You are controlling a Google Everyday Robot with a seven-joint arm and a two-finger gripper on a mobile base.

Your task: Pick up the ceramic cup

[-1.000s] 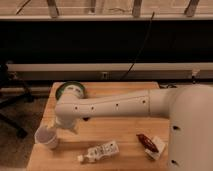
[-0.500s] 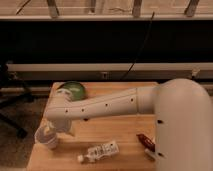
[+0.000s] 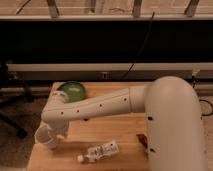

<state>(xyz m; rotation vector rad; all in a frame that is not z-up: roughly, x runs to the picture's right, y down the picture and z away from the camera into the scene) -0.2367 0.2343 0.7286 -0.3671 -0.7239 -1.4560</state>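
Observation:
The ceramic cup [image 3: 45, 138] is small, white and round, and stands near the front left corner of the wooden table [image 3: 115, 127]. My gripper [image 3: 59, 131] is at the end of the white arm [image 3: 100, 106], low over the table and right against the cup's right side. The arm's wrist covers part of the cup's rim. The green bowl [image 3: 72, 91] sits at the table's back left, behind the arm.
A white plastic bottle [image 3: 98, 151] lies on its side near the front edge. A dark red packet [image 3: 142, 140] lies to the right, next to the arm's base. The table's left edge runs close beside the cup. A black office chair base [image 3: 10, 107] is on the floor at left.
The arm has swung to the left and lower, bringing the gripper down against the cup. The cup stays in about the same spot.

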